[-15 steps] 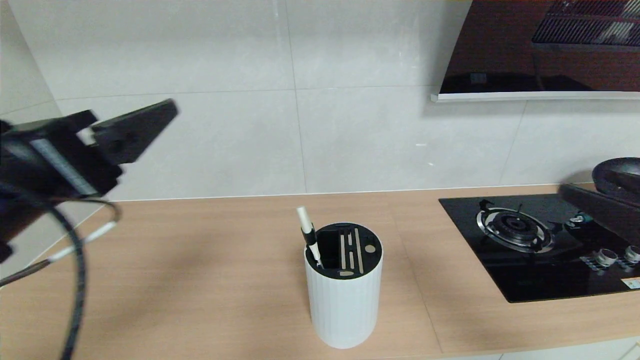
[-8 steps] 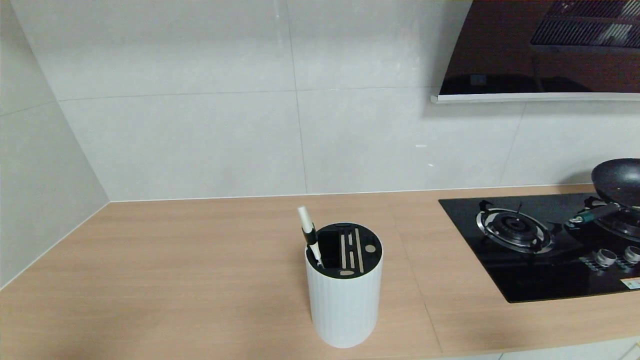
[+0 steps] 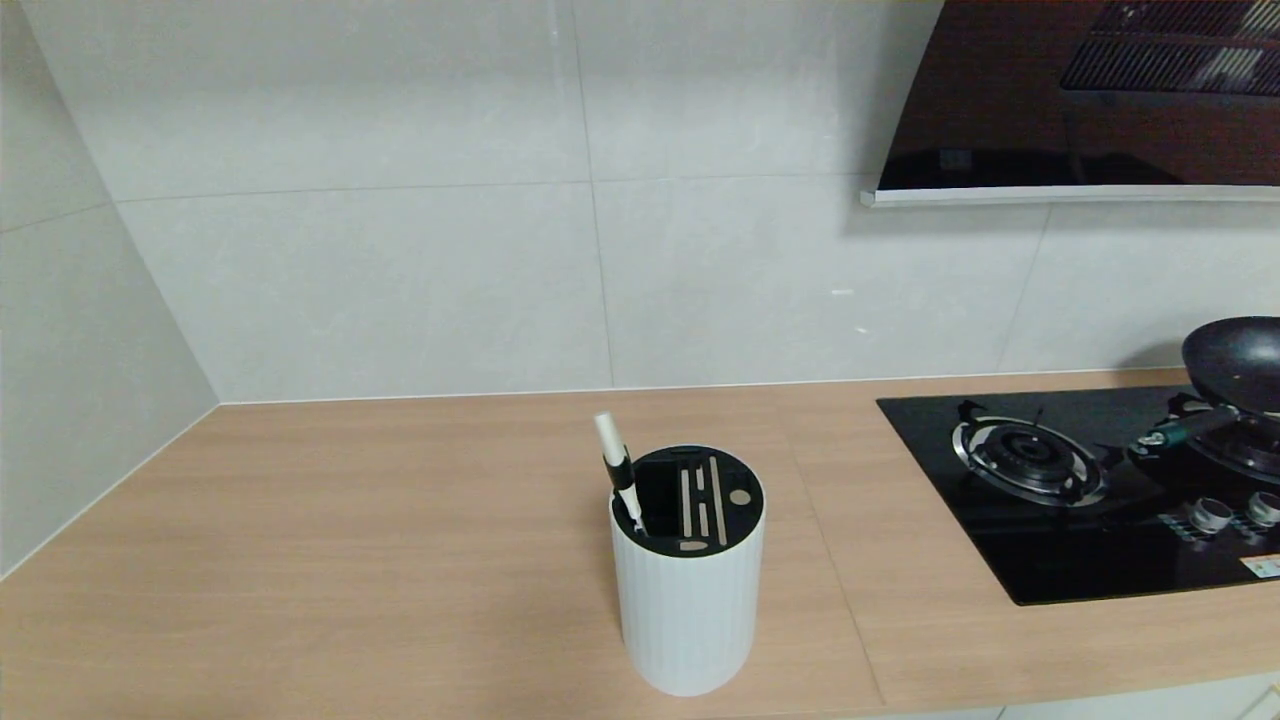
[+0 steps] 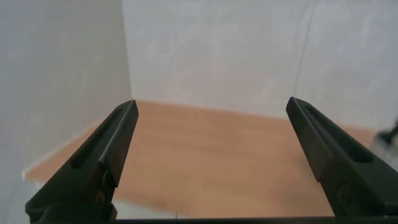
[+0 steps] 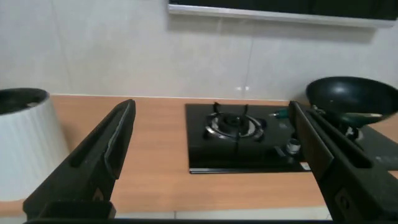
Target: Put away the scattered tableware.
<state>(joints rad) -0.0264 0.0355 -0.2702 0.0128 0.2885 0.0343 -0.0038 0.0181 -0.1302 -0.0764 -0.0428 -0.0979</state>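
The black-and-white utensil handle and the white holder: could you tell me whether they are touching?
Touching. The head view shows the utensil handle standing in the top opening of the white holder, leaning on its rim.

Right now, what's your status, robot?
Left gripper open, right gripper open, both empty. Utensil stands in white holder. Pan on stove, well aside.

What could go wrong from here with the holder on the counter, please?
1. The tall white holder stands close to the front edge of the counter. A nudge from the left gripper or right gripper, both open and empty, could tip it or push it off.
2. The utensil handle leans out past the rim, so a passing arm might snag it.
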